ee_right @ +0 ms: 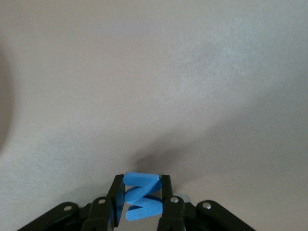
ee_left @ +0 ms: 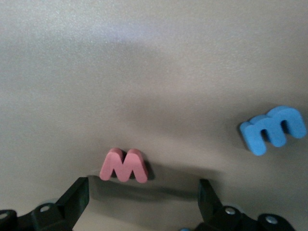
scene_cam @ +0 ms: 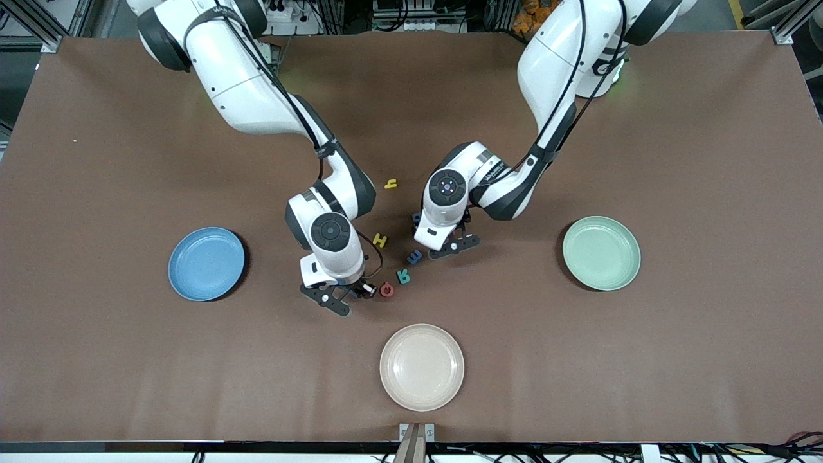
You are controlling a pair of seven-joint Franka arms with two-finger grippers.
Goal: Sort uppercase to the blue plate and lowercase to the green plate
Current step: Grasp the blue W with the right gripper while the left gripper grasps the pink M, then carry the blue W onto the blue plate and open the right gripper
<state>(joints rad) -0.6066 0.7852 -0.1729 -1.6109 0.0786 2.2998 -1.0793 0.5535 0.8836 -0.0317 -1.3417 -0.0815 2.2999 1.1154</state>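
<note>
right end effector clamps blue M | left end effector spread over red w

open table around blue plate | letters crowd table centre

Even overhead light falls on the brown table — soft shadows hug each plate's edge. Both wrist views look washed-out and hazy, with pale glare on the tabletop — nearby letters slightly blurred.

Blue M partly hidden between right tool's fingers.
</note>
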